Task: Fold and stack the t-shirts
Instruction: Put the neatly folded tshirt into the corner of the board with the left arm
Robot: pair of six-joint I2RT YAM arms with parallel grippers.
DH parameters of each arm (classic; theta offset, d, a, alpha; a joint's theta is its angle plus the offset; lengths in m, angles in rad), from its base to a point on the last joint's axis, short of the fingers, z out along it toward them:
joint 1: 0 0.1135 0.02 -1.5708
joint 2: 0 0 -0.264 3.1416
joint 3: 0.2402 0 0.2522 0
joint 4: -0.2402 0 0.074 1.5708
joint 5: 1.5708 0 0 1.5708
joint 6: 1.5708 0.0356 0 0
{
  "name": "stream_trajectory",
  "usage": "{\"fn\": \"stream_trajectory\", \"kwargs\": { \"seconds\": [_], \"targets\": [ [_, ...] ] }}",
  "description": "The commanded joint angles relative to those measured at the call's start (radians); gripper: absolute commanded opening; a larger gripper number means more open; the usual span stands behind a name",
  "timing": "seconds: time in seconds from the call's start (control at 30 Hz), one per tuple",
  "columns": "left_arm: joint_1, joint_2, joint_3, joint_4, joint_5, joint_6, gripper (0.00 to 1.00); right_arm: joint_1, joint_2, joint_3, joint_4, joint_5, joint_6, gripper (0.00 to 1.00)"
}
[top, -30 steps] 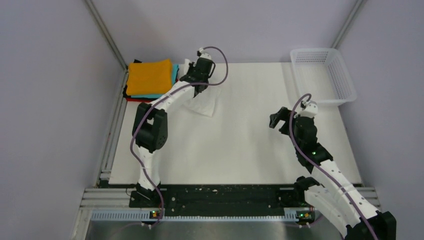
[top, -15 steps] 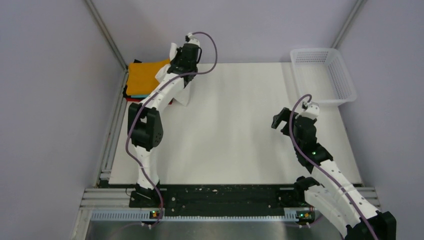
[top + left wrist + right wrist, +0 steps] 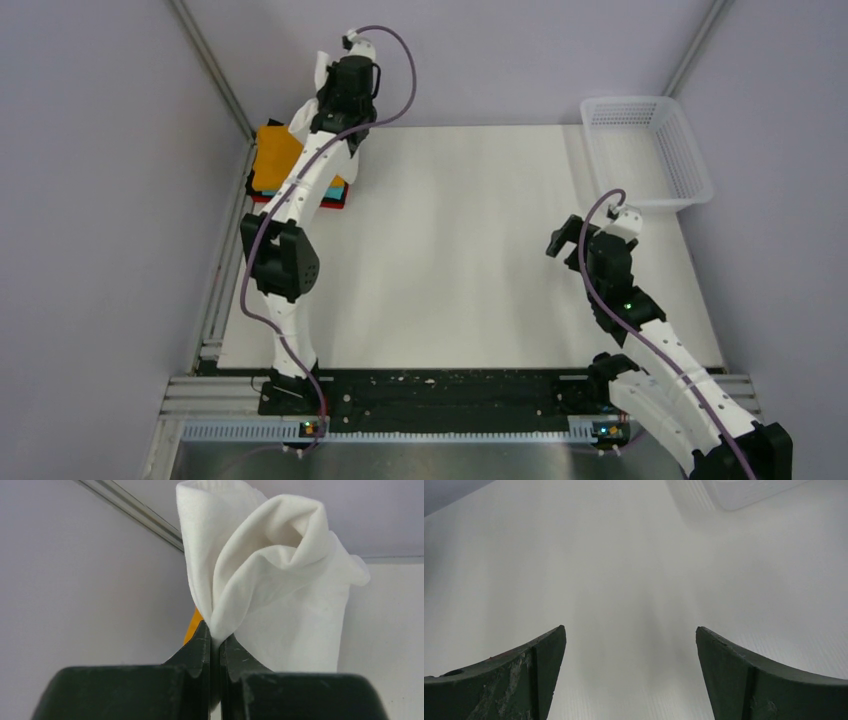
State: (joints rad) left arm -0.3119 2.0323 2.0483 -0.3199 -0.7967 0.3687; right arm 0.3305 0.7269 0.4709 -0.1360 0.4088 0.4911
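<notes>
White t-shirt (image 3: 270, 580) in left end effector (image 3: 215, 636)

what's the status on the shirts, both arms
Left gripper shut on white t-shirt, held up by the folded stack. Right gripper open, empty, over the table. Nothing blocking the stack.

No readable text, label, brand, number or sign shows in any view.

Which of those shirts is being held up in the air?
The white t-shirt, pinched in the left tool; the orange t-shirt lies folded flat instead.
</notes>
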Motion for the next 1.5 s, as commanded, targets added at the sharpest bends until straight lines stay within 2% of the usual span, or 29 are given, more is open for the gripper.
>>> {"fn": "stream_trajectory", "kwargs": {
  "seconds": [0.0, 0.4, 0.63, 0.77, 0.83, 0.9, 0.93, 0.97, 1.0, 1.1, 1.2, 1.37, 1.47],
  "targets": [
    [0.027, -0.090, 0.066, 0.015, 0.017, -0.014, 0.00, -0.001, 0.003, 0.017, 0.007, 0.050, 0.008, 0.99],
    [0.158, -0.019, 0.020, -0.016, 0.113, -0.046, 0.00, -0.002, 0.004, 0.009, 0.006, 0.082, 0.036, 0.99],
    [0.257, 0.004, -0.079, 0.071, 0.252, -0.045, 0.00, -0.002, -0.001, 0.008, 0.002, 0.113, 0.042, 0.99],
    [0.303, 0.068, -0.069, 0.098, 0.303, -0.054, 0.00, -0.001, 0.001, 0.009, 0.000, 0.148, 0.040, 0.99],
    [0.306, 0.114, -0.038, 0.095, 0.278, -0.058, 0.06, -0.002, 0.010, 0.014, -0.001, 0.163, 0.034, 0.99],
    [0.333, 0.155, -0.012, 0.105, 0.213, -0.066, 0.22, -0.001, 0.017, 0.021, -0.005, 0.169, 0.033, 0.99],
    [0.340, 0.169, 0.000, 0.115, 0.176, -0.082, 0.46, -0.002, 0.022, 0.021, -0.004, 0.171, 0.034, 0.99],
    [0.347, 0.178, 0.013, 0.115, 0.150, -0.098, 0.81, -0.001, 0.026, 0.022, -0.005, 0.170, 0.035, 0.99],
    [0.352, 0.183, 0.030, 0.115, 0.118, -0.124, 0.97, -0.001, 0.030, 0.022, -0.007, 0.164, 0.037, 0.99],
    [0.348, 0.162, 0.065, 0.061, 0.092, -0.229, 0.99, -0.001, 0.029, 0.031, -0.026, 0.143, 0.039, 0.99],
    [0.329, 0.048, 0.025, -0.003, 0.187, -0.355, 0.99, -0.001, 0.008, 0.036, -0.057, 0.126, 0.040, 0.99],
    [0.267, -0.193, -0.187, -0.017, 0.411, -0.558, 0.99, -0.002, -0.027, 0.042, -0.119, 0.029, 0.029, 0.99],
    [0.224, -0.385, -0.412, 0.000, 0.567, -0.725, 0.99, -0.001, -0.060, 0.024, -0.142, -0.052, 0.041, 0.99]
  ]
}}
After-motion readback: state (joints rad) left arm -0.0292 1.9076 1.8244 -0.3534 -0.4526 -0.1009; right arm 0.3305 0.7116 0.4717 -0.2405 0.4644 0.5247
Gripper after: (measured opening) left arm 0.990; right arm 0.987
